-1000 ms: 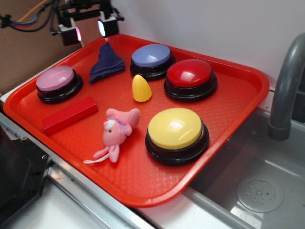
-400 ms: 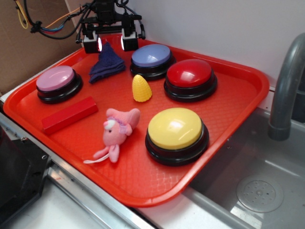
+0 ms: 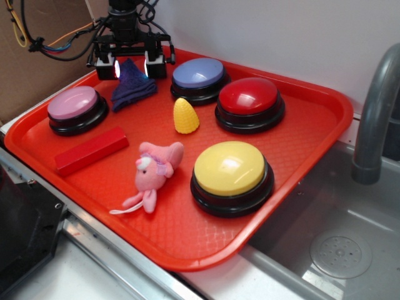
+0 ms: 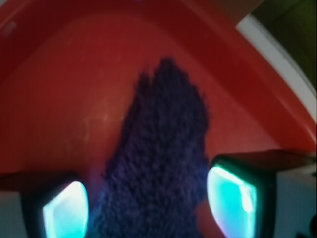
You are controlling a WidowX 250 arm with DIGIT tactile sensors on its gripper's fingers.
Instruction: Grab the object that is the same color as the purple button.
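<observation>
In the exterior view you are looking at a red tray sitting beside a sink, with a grey faucet rising at the right. Your claw is hanging over the tray's far left corner, its two lit pads standing apart on either side of the dark purple cloth. The cloth's pointed top is sitting between the pads, while its lower folds are spreading onto the tray floor toward you. The pads are lying close to the cloth, but you cannot tell from here whether they are touching it. The purple button is sitting just right of the cloth, apart from it. The red button is sitting beside the purple one, the pink button is resting left of the cloth, and the yellow button is lying nearer the front. A yellow corn toy is standing between the buttons, a red block is lying at the left, and a pink plush toy is lying near the middle.

In the wrist view you are seeing the cloth running up the middle of the frame over the tray. The claw is standing wide, its glowing pads flanking the cloth, a thin strip of tray showing beside each one.
</observation>
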